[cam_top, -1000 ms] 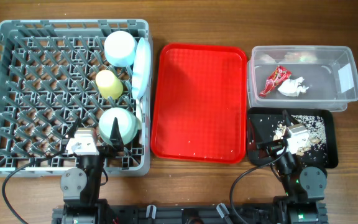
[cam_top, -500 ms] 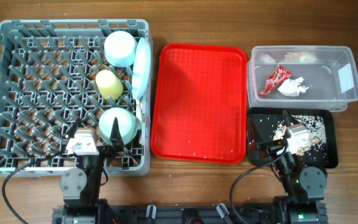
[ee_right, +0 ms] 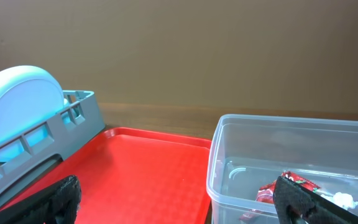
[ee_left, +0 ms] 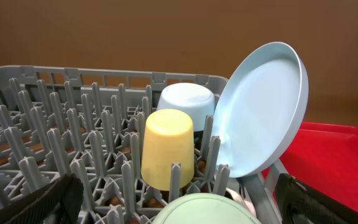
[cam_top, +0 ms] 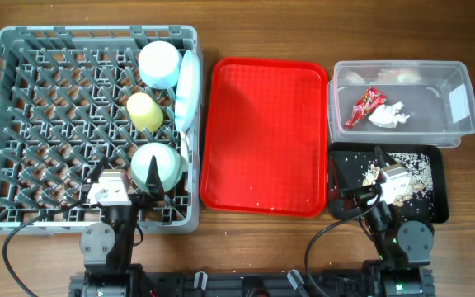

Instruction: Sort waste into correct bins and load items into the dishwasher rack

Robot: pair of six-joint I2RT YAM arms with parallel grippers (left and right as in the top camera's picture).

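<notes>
The grey dishwasher rack (cam_top: 97, 33) fills the left of the table. In it are a pale blue bowl (cam_top: 158, 63), a light blue plate (cam_top: 188, 89) on edge, a yellow-green cup (cam_top: 144, 111) upside down and a pale green-white bowl (cam_top: 157, 165). My left gripper (cam_top: 130, 183) stands open over the rack's near edge, its fingers either side of that near bowl (ee_left: 204, 211) and touching nothing. The clear tub (cam_top: 464, 82) holds the red wrapper (cam_top: 363, 106) and white tissue (cam_top: 387, 115). Rice scraps (cam_top: 411, 165) lie in the black tray (cam_top: 435, 169). My right gripper (cam_top: 361, 175) hangs open and empty over this tray.
A red tray (cam_top: 262, 136) lies between the rack and the bins, bare except for a few crumbs near its front edge. Brown tabletop shows round everything. Both arm bases sit at the table's near edge.
</notes>
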